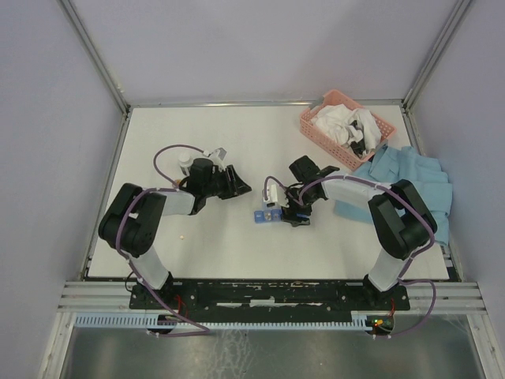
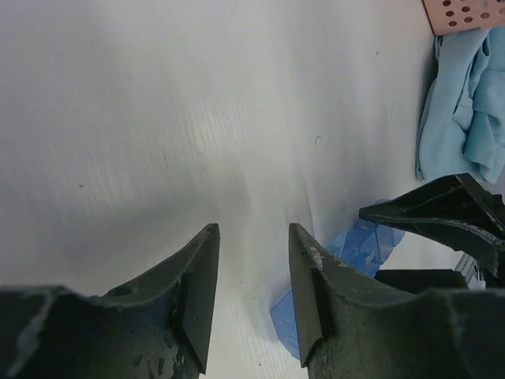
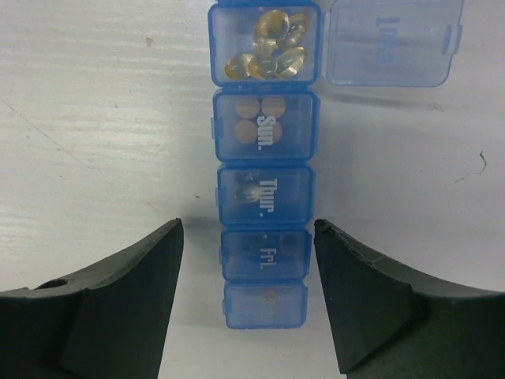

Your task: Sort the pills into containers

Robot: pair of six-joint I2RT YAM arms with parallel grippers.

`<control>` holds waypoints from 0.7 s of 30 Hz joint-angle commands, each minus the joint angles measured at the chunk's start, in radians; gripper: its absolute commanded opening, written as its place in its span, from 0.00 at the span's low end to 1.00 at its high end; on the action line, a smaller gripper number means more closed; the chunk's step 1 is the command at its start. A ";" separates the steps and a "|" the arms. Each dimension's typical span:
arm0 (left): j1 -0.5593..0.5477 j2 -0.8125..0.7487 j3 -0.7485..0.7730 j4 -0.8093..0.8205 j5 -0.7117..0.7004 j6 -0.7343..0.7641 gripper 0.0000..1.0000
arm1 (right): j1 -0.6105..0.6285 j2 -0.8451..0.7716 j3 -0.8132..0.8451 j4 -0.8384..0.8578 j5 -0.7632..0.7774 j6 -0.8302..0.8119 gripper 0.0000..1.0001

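Note:
The blue pill-organiser strip lies on the white table; it also shows in the top view. Its far compartment is open, lid flipped right, with several yellow capsules inside. The closed "Sun." compartment holds round orange pills. My right gripper is open and empty, its fingers on either side of the strip's near end; it shows in the top view. My left gripper is open and empty over bare table left of the strip. One loose pill lies near the left arm.
A pink basket with white items stands at the back right. A light blue cloth lies at the right edge. A small bottle stands behind the left arm. A white part of my right gripper shows just behind the strip.

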 commanded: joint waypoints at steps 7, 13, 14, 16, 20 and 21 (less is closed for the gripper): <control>-0.015 0.078 0.078 0.023 0.098 -0.053 0.45 | 0.025 0.013 0.055 0.009 0.019 0.017 0.71; -0.025 0.122 0.126 -0.005 0.120 -0.043 0.43 | 0.028 0.017 0.061 0.009 0.022 0.028 0.66; -0.029 0.126 0.133 -0.014 0.120 -0.037 0.43 | 0.030 0.017 0.062 0.007 0.022 0.027 0.66; -0.037 0.135 0.145 -0.032 0.118 -0.030 0.42 | 0.031 0.021 0.064 0.005 0.025 0.029 0.65; -0.053 0.143 0.155 -0.056 0.117 -0.019 0.39 | 0.037 0.026 0.068 -0.003 0.031 0.027 0.64; -0.056 0.143 0.157 -0.063 0.116 -0.016 0.39 | 0.038 0.028 0.070 -0.004 0.032 0.027 0.63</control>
